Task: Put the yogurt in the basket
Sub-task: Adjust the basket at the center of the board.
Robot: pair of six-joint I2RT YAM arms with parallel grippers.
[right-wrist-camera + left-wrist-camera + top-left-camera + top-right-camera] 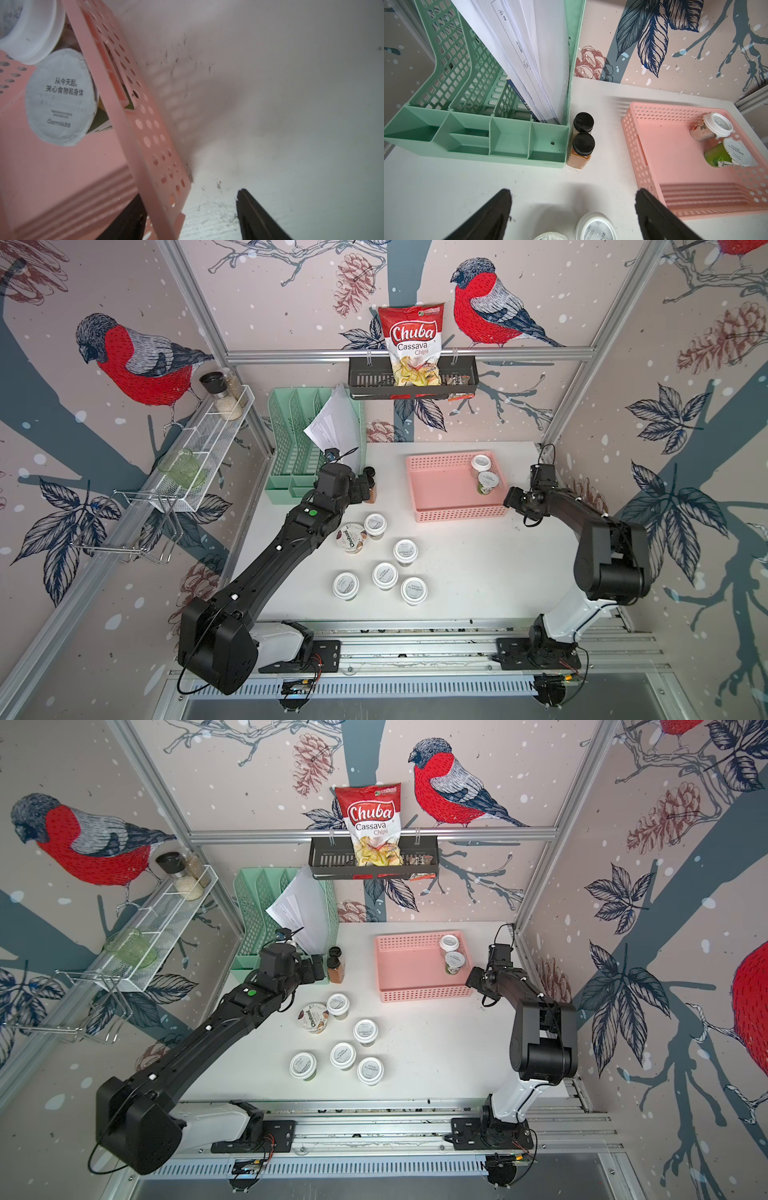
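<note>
The pink basket (457, 514) stands at the back right of the table, with two yogurt jars (481, 463) (487, 482) standing upright at its right end. Several more white-lidded jars (405, 551) and the Chobani cup (351, 536) stand on the table in front of it. My right gripper (189, 201) is partly closed at the basket's near right corner, one finger inside the wall (145, 128) and one outside. My left gripper (574, 197) hangs open over the table beside the spice bottles (583, 143), with a jar lid (596, 228) just below it.
A green file organiser (291, 448) holding papers stands at the back left, next to the spice bottles. A black tray (370, 381) with a chips bag hangs on the back rail. A white wire rack (203, 456) runs along the left wall.
</note>
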